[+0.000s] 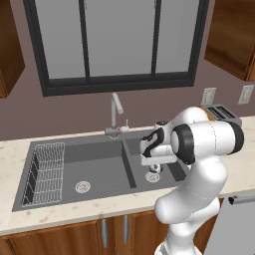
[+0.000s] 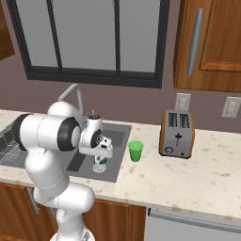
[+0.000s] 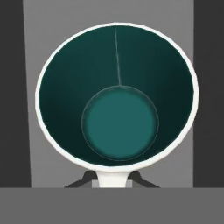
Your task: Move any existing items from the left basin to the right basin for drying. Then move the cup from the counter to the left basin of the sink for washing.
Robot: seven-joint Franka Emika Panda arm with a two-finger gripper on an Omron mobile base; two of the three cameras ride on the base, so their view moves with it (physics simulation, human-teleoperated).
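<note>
one white-grey mug (image 3: 117,94), dark teal inside, hangs upright in the right basin (image 1: 169,144) over its drain, the gripper (image 3: 112,178) clamped tight on its handle; one green cup (image 2: 135,150) stands on the counter (image 2: 188,176) beside that basin's right edge

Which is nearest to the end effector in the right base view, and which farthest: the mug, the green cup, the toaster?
1. Mug, in the end effector, over the right basin.
2. Green cup, on the counter beside the sink.
3. Toaster, farther right, near the wall.
</note>
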